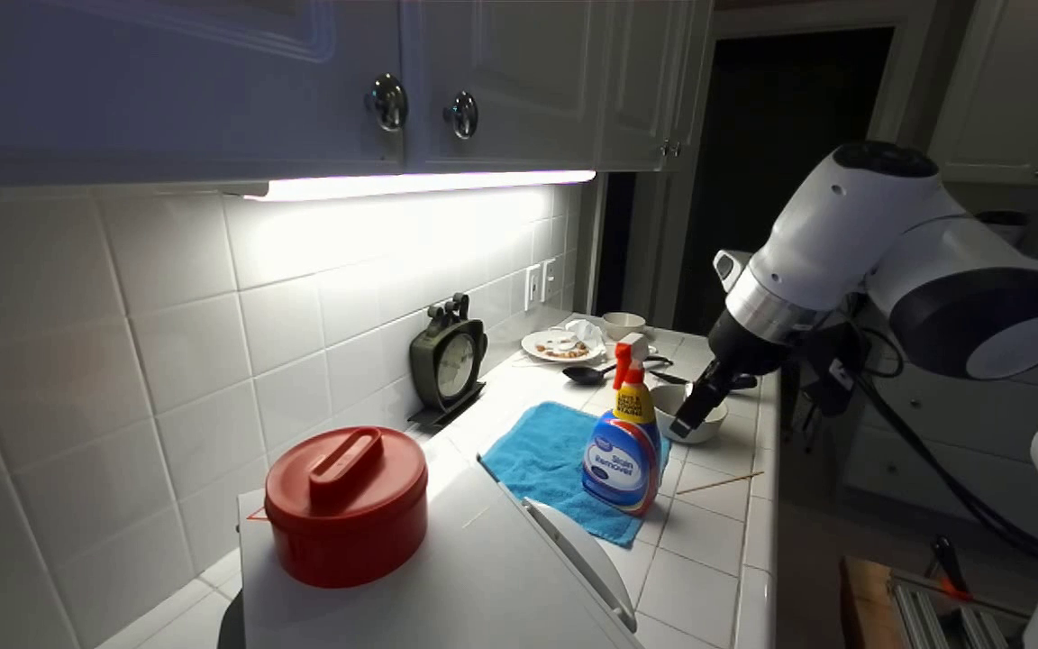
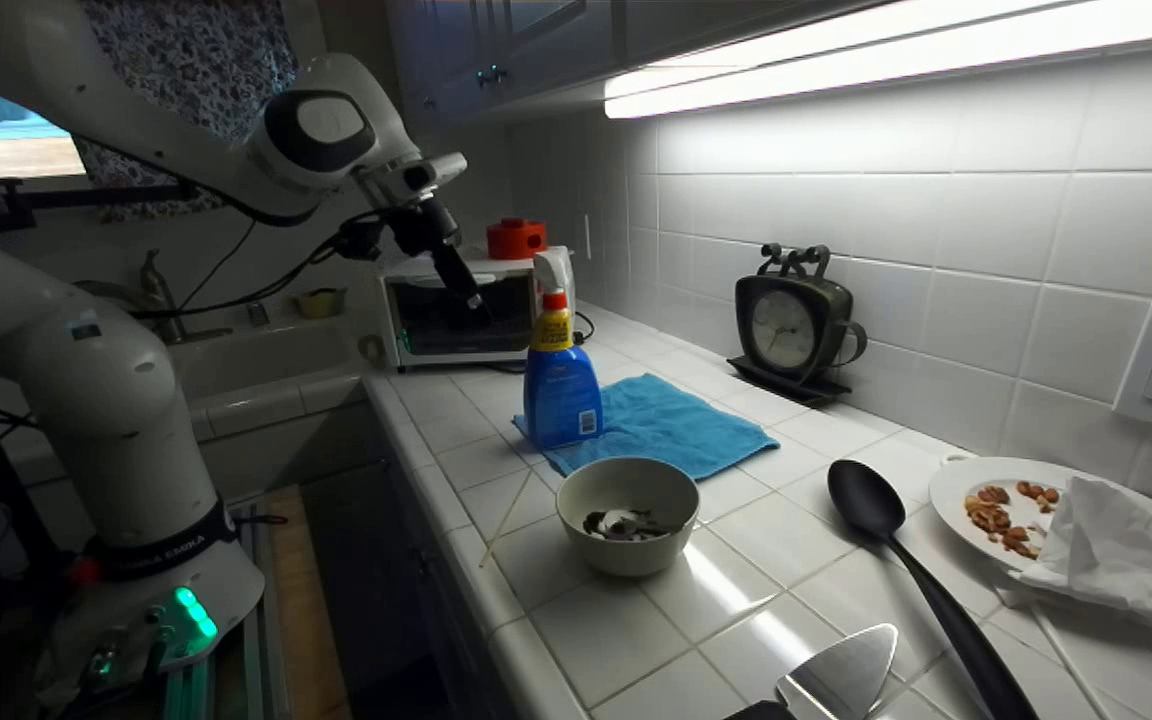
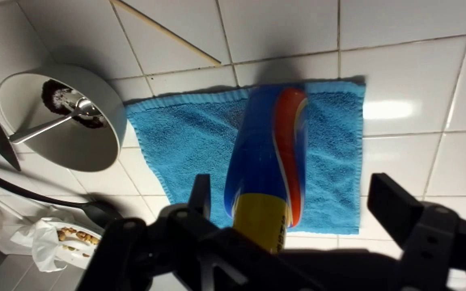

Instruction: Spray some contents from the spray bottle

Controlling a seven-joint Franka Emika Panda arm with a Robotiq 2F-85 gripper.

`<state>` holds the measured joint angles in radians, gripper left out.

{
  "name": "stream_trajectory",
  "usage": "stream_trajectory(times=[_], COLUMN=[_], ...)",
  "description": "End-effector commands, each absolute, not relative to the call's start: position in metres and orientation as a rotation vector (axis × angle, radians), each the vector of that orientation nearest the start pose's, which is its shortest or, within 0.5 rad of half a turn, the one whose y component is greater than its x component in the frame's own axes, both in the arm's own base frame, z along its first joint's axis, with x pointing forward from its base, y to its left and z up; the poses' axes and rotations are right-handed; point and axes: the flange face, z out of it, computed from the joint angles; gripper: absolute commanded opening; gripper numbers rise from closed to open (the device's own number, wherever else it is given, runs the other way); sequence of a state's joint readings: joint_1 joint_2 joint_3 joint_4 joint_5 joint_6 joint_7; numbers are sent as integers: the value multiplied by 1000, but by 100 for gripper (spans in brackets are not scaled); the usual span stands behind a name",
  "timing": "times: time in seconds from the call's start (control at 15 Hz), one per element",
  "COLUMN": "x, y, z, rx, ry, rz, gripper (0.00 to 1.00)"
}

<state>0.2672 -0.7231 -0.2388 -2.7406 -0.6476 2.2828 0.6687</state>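
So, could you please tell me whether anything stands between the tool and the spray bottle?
Nothing visible does. In the wrist view, no object lies between the open tool and the spray bottle; the blue cloth lies beneath the bottle, and the bowl stands off to the picture's left.

Bent arm [image 1: 843,225], 2 jaws apart

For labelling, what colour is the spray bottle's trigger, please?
Red trigger, clearest in an exterior view.
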Motion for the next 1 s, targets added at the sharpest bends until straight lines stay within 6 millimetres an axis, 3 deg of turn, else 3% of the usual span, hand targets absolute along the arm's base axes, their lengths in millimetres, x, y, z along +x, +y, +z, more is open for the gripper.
stream_trajectory(times=[0.0, 0.2, 0.4, 0.47, 0.93], x=[324, 302, 295, 306, 300], y=[-15, -24, -33, -30, -33], z=[482, 493, 507, 499, 504], rx=[-3236, -3189, -3165, -3208, -3193], ry=[372, 381, 396, 421, 418], rz=[-625, -617, -599, -630, -633], gripper=[100, 100, 100, 100, 100])
